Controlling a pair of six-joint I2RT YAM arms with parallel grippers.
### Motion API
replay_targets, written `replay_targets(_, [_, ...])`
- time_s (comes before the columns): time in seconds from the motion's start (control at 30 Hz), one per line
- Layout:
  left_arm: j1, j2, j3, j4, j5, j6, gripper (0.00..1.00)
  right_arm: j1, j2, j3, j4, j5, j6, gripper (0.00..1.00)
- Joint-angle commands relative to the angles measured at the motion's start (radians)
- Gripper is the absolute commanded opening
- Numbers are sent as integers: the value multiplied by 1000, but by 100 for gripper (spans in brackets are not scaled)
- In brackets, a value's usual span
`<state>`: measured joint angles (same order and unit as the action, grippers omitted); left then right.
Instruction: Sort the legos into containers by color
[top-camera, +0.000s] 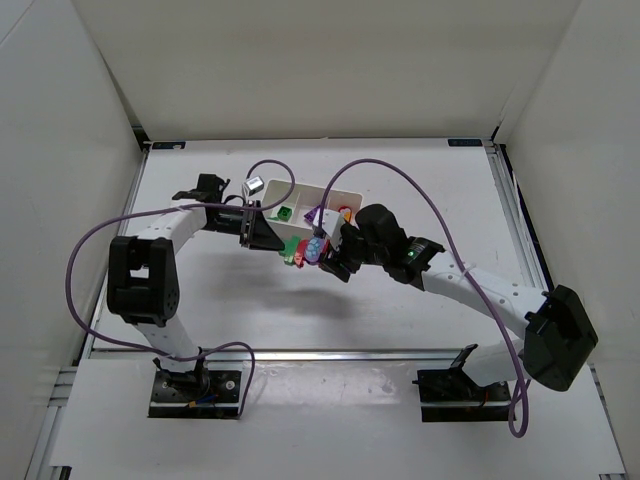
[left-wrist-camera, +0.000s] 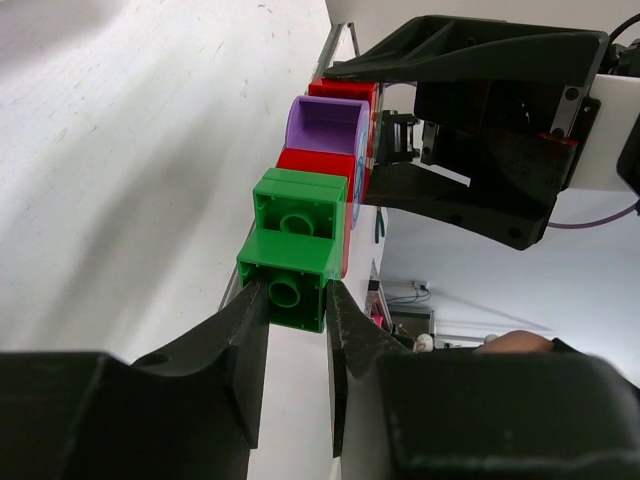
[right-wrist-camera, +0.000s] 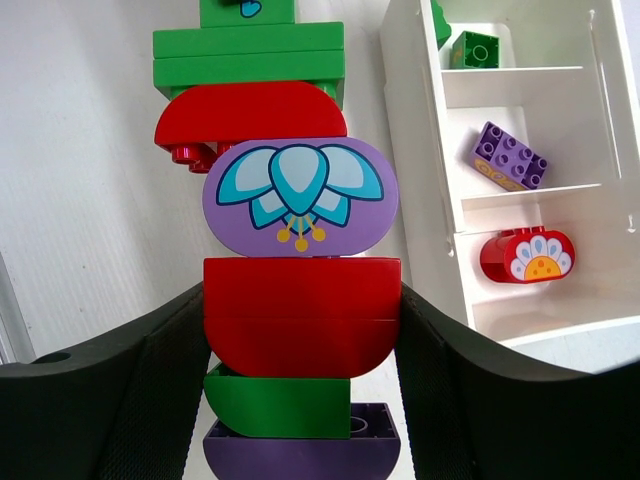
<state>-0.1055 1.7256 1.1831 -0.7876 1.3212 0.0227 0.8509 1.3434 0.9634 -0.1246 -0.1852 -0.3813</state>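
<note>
A red-green-purple lego stack (right-wrist-camera: 300, 310) is beside the white tray (right-wrist-camera: 415, 150), whose compartments hold a green brick (right-wrist-camera: 474, 48), purple brick (right-wrist-camera: 510, 156), red brick (right-wrist-camera: 527, 256).

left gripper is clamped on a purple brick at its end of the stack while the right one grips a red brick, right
Not quite. The left gripper is clamped on a green brick, not a purple one, as the left wrist view shows. The right gripper does grip a red brick at the other end of the stack.
</note>
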Motion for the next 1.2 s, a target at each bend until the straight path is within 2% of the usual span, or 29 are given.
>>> replay_targets(0.0, [-3,-6,36,-12,61,28,18,2,-9,44,80,3,2,0])
replay_targets(0.03, [-3,-6,41,-16,61,34,14,4,-9,44,77,4,1,0])
replay_targets(0.17, [9,-29,43,-18,36,40,10,2,-24,11,74,26,-11,0])
replay_targets(0.43, [114,-54,24,-58,4,83,10,-3,-111,-57,33,49,-14,0])
replay_targets(0.57, [128,-43,44,-143,-10,144,10,-6,-142,-75,10,59,-11,0])
replay_targets(0.8, [129,-32,62,-173,-13,178,10,-7,-148,-94,-7,56,-13,0])
replay_targets(1.17, [127,-72,67,-193,-23,184,10,-52,-26,-146,-110,-137,-111,0])
